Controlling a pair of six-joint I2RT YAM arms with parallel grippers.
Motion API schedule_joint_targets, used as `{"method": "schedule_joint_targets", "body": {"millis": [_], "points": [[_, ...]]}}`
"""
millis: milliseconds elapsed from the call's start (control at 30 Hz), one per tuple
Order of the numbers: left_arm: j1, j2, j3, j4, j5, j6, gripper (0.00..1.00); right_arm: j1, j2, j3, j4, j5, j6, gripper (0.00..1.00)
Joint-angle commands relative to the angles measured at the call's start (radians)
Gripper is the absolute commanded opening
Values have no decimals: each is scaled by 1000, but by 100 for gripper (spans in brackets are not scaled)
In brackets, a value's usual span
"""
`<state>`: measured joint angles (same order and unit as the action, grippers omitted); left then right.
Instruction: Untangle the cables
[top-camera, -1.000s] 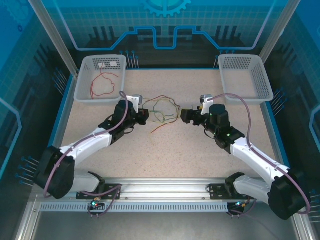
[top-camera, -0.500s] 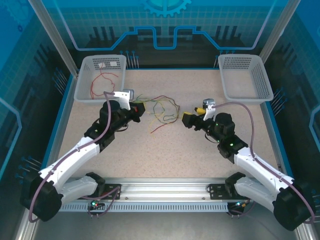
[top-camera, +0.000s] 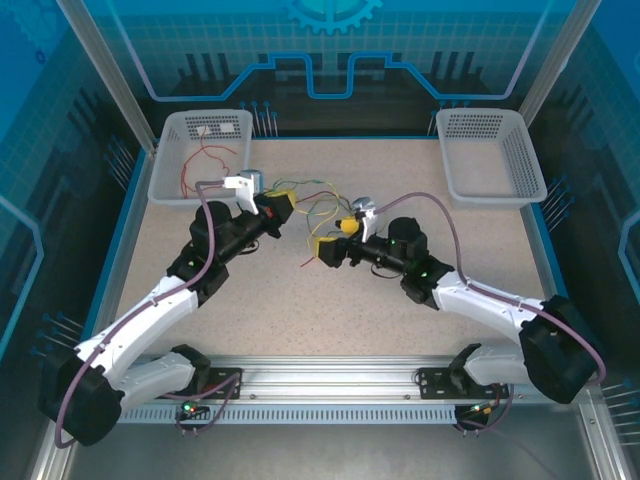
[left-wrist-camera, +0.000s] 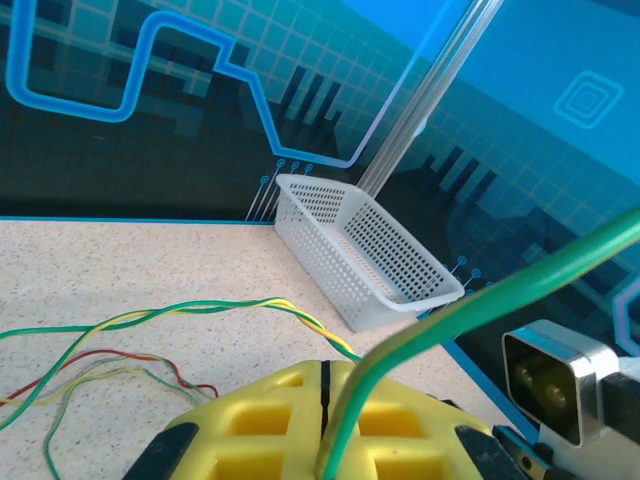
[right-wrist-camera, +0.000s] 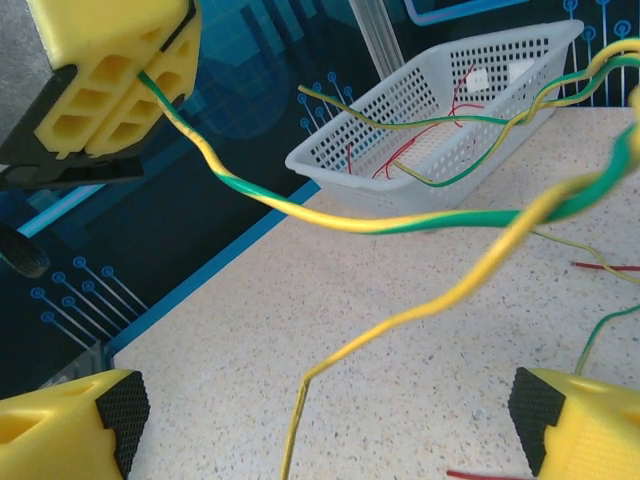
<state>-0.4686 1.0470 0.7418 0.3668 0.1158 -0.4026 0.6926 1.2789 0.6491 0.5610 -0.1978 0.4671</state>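
In the left basket: loose red cables, plus what looks like a white tag. Just right of that basket, pinched tight in the left gripper: a yellow-green cable. Farther right of the basket, on the bench: the tangle of cables, with the right gripper spread wide beside it.

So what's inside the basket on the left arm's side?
Thin red cables lie loose on the floor of the left basket, with a small white tag near its far wall. The left arm covers the near right corner, so anything there is hidden.
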Motion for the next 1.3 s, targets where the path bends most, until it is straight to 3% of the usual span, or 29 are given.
{"method": "schedule_joint_targets", "body": {"millis": [0, 233, 400, 467, 667, 767, 1033, 1267], "points": [[-13, -16, -32, 81, 41, -27, 0, 15, 38, 35, 86, 140, -14, 94], [-25, -15, -77, 155, 40, -78, 0, 43, 123, 57, 152, 292, 11, 73], [-30, -38, -97, 159, 12, -79, 0, 59, 133, 76, 107, 403, -3, 42], [-29, -57, -111, 152, -31, -78, 0, 60, 126, 84, 69, 418, -8, 25], [-28, -99, -118, 59, -165, -48, 0, 67, 80, 58, 10, 451, -40, 18], [-27, -130, -143, 69, -200, -19, 0, 65, 35, 29, -36, 480, -69, 0], [-16, -215, -183, 19, -328, 36, 0, 19, -142, -80, -152, 581, -140, 0], [27, -239, -199, -6, -373, 51, 0, -103, -292, -143, -219, 560, -144, 0]]}}
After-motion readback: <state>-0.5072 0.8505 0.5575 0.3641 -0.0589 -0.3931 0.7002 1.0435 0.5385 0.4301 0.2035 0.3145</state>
